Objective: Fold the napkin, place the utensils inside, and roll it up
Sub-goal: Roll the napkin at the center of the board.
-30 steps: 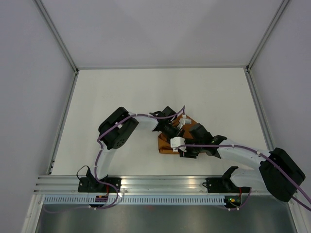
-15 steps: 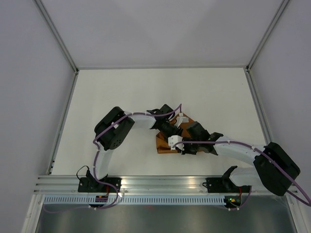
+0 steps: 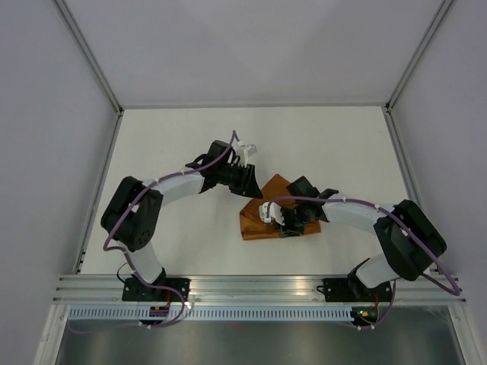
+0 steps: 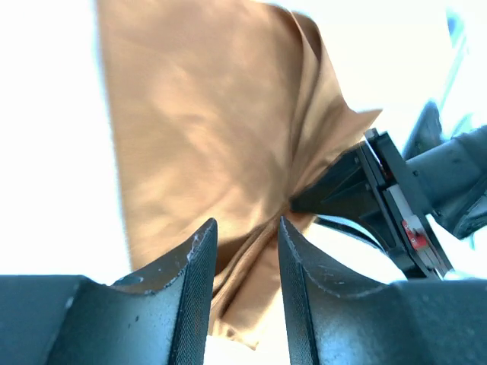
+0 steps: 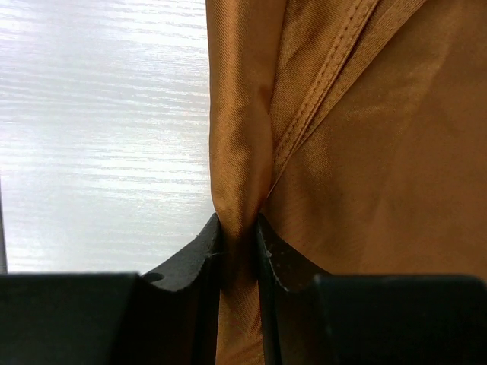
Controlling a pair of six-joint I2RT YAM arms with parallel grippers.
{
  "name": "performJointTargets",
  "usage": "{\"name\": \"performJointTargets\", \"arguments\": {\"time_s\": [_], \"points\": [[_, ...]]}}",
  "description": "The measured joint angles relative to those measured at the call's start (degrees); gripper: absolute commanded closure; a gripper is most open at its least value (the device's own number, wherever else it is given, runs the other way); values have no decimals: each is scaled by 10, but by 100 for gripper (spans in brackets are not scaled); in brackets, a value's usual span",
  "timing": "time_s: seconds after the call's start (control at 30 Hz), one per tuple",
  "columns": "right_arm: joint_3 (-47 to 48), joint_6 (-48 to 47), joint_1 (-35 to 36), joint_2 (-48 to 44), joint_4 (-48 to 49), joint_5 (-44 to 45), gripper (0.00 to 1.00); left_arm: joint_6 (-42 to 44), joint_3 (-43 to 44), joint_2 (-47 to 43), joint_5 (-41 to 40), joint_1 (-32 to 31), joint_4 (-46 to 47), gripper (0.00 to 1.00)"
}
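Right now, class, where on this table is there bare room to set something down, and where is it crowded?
Bare: the far table between the back wall and the arms, and the patch between the left arm's base and the napkin. Crowded: the near middle, where the right pincer pinches the napkin and the left pincer hangs open by it.

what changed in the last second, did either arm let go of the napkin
The left gripper opened and drew back from the napkin toward the far left, so it seems to have let go; nothing sits between its jaws now. The right gripper shifted a little left and closed on a fold of the cloth. The napkin stayed a folded bundle at about the same spot on the table.
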Motion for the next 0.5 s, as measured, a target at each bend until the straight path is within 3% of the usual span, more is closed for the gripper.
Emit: {"name": "performJointTargets", "arguments": {"time_s": [0.23, 0.5], "points": [[107, -48, -67, 111, -132, -107, 84, -26, -93, -146, -127, 14, 75, 59], [199, -88, -112, 221, -259, -185, 84, -12, -217, -285, -281, -46, 159, 57]]}}
